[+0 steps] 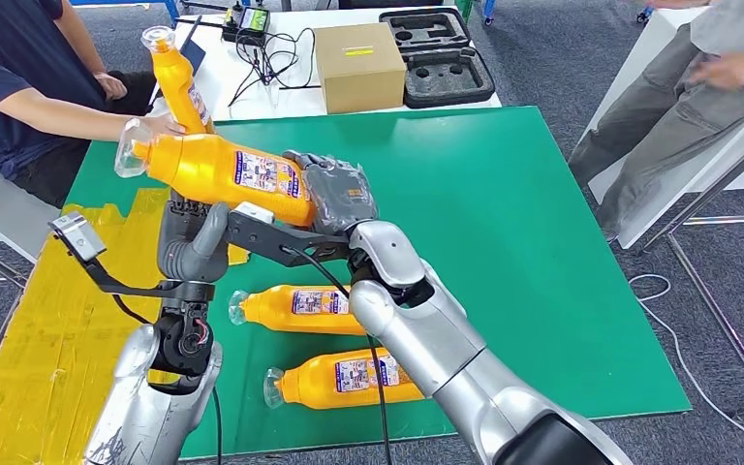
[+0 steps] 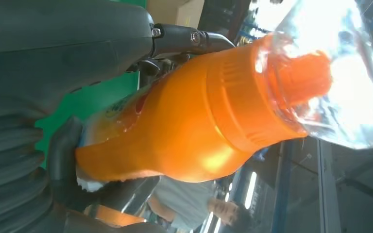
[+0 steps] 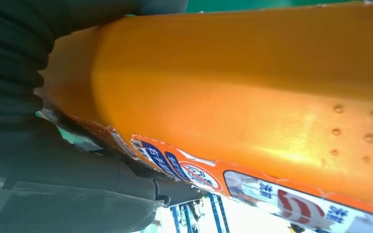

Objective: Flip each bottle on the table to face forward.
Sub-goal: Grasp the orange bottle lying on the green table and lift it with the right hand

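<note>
Bottle [image 1: 218,170] is aloft, centre-left of the head view, above the green mat [image 1: 542,242]. We grasp it with both hands, right hand [image 1: 339,199] and left hand [image 1: 189,237], likely to rotate its label forward.

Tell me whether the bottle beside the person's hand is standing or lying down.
Standing. The bottle by the person's hand is upright on the green mat, clear cap on top, unlike the two lying bottles nearer the robot.

The held bottle [image 1: 218,170] hides the left robot hand's fingers [image 1: 186,208].
</note>
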Robot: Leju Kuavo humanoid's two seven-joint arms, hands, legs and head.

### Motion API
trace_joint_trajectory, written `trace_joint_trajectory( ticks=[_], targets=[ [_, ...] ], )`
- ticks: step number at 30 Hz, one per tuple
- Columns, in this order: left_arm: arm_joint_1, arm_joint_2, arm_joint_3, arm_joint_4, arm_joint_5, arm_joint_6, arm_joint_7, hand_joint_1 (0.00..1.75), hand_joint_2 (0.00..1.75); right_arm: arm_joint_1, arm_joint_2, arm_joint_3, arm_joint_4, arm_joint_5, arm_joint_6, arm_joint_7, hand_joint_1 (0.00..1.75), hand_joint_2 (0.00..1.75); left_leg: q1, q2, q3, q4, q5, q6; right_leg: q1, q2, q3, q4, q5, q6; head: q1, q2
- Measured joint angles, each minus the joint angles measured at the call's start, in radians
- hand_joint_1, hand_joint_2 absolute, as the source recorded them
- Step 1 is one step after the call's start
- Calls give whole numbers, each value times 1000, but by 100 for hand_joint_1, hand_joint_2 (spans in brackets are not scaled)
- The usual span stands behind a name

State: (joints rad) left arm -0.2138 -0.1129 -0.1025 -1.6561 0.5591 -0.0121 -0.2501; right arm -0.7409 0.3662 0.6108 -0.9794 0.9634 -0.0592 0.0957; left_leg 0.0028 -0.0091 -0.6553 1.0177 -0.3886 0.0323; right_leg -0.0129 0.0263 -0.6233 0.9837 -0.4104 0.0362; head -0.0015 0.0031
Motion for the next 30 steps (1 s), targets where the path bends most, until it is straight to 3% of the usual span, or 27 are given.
trace_joint_trajectory(
  ticks=[8, 15, 30],
  targets=[
    [12, 0, 71, -50, -117, 50, -17, 0, 175, 34, 4, 102, -69, 27, 83, 46, 175, 175, 0, 1, 0, 0, 0, 0, 0, 0, -1, 0, 0, 0, 0, 0],
    [40, 0, 132, -97, -108, 28, -19, 0, 175, 97, -31, 183, -163, 6, 114, 50, 175, 175, 0, 0, -1, 0, 0, 0, 0, 0, -2, 0, -1, -1, 0, 0],
    [40, 0, 150, -114, -97, 14, -14, 0, 175, 116, -65, 222, -203, -18, 120, 46, 175, 175, 0, 1, -1, 0, 0, -1, 0, 0, -2, 0, 1, -3, 0, 0]
  ],
)
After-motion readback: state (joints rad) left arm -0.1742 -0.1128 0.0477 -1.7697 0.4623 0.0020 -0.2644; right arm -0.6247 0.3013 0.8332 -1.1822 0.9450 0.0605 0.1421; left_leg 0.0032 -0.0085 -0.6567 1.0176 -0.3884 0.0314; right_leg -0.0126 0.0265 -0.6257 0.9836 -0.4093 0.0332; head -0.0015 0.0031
